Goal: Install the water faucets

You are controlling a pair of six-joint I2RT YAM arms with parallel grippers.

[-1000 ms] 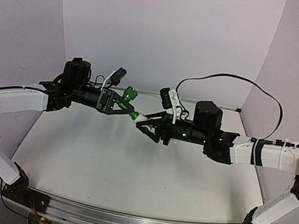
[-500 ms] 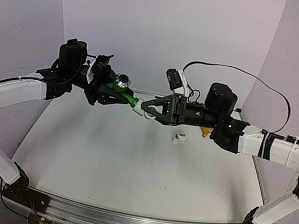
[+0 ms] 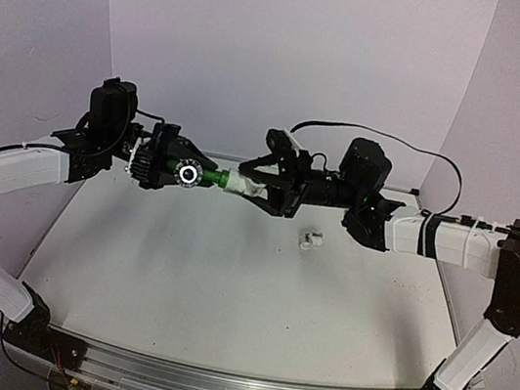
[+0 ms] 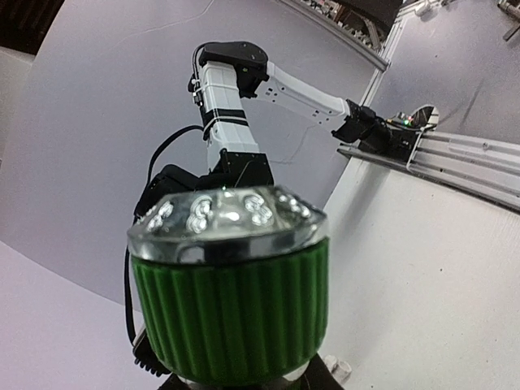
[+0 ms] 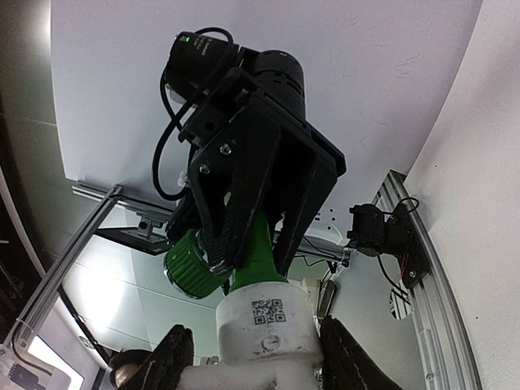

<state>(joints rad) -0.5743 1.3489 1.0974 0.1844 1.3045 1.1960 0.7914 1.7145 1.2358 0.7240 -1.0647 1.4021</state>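
Note:
The green water faucet hangs level in mid-air near the back wall, its chrome-capped round knob facing the top camera. My left gripper is shut on it. In the left wrist view the ribbed green knob fills the lower centre and hides my fingers. The faucet's stem runs into a white pipe fitting with a printed code square. My right gripper is shut on that fitting, one finger on either side. The two grippers face each other, almost touching.
A small white pipe fitting lies loose on the white table below the right forearm. White walls close the back and both sides. An aluminium rail with the arm bases runs along the near edge.
The left wrist has rolled, turning the knob from up to facing the camera. Both grippers have moved back and slightly left, with the faucet and fitting now level between them. Both grips are unchanged.

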